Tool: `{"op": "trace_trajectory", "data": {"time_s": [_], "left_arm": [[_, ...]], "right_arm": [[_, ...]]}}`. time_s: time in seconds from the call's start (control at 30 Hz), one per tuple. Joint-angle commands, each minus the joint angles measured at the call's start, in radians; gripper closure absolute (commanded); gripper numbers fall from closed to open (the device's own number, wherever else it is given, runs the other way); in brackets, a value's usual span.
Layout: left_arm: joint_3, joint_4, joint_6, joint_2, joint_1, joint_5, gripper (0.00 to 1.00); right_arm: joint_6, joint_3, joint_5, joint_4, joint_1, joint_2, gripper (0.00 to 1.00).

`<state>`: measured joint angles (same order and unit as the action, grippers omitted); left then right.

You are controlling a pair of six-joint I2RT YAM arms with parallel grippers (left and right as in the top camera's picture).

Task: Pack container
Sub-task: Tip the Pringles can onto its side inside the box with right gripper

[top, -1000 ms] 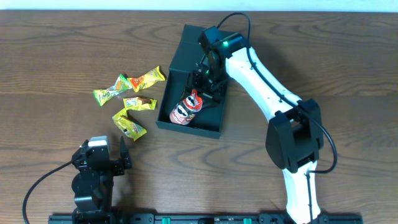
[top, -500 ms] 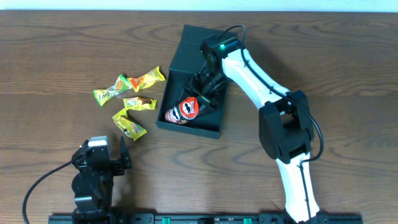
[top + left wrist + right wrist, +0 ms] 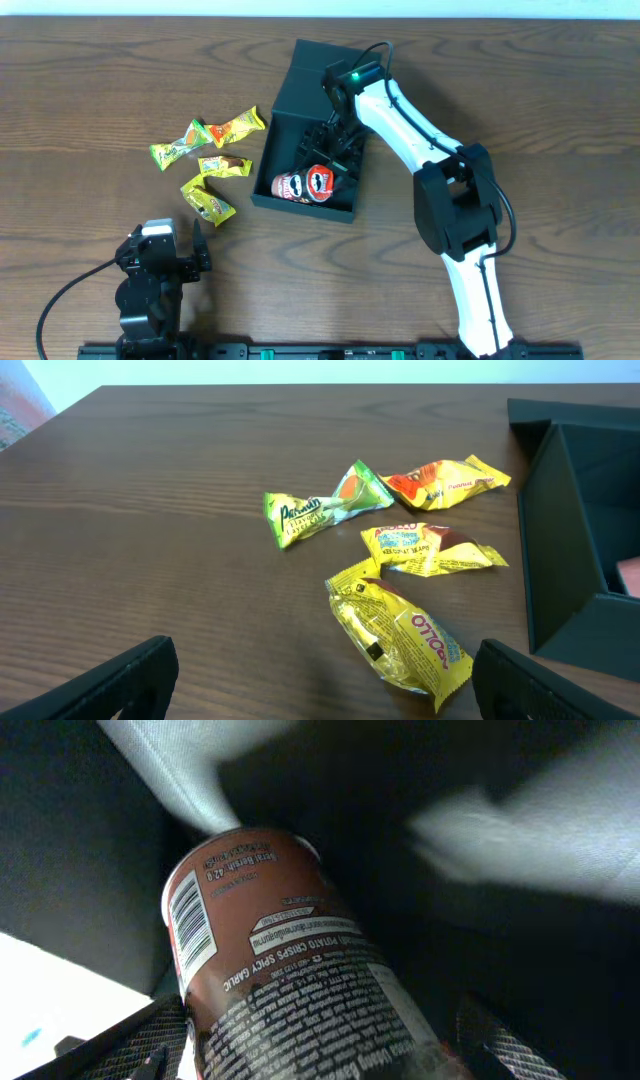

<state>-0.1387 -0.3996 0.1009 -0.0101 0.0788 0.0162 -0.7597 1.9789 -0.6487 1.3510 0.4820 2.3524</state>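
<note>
- The container (image 3: 285, 135), a dark rectangular cardboard box, is seen near the middle of the worktop (image 3: 100, 80), with its flap lid (image 3: 305, 75) folded back at the far end.
- A red can (image 3: 305, 184) is found lying on its side on the container's floor, towards the near wall.
- The right fingers (image 3: 500, 1040) are held spread inside the container, one on each side of the can. A dark gap is seen beside one finger; contact at the other cannot be told.
- The left fingers (image 3: 130, 680) are held spread wide with nothing between them, raised near the worktop's front edge and well apart from the container.
- Four snack packets (image 3: 224, 165) are left on the worktop just beside the container's left wall, none of them inside.
- The packing is judged partly done: the can is in, the packets are to be added and the lid is to be shut.
- The container is judged light and fairly stiff, though its thin walls could be dented and it could be pushed along the smooth wood by a nudge.
- It is best taken by a pinch over a wall's rim, and the lid by its free edge, away from the hinge.
- The packets are judged light, soft and slippery, so a pinch at a crimped end is advised.
</note>
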Motion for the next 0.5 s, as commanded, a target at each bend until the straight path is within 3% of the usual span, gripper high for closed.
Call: {"op": "trace_trajectory", "data": {"time_s": [0.0,0.3,0.47], "left_arm": [[0.02,-0.004,-0.015,0.006,0.006,0.0,0.05],[0.02,-0.004,-0.015,0.006,0.006,0.0,0.05],[0.02,-0.004,-0.015,0.006,0.006,0.0,0.05]], "right_arm": [[-0.014,0.036,0.119,0.024,0.006,0.008,0.12],[-0.002,0.176,0.296,0.14,0.013,0.008,0.01],[0.014,0.249,0.354,0.188,0.028,0.008,0.01]]}}
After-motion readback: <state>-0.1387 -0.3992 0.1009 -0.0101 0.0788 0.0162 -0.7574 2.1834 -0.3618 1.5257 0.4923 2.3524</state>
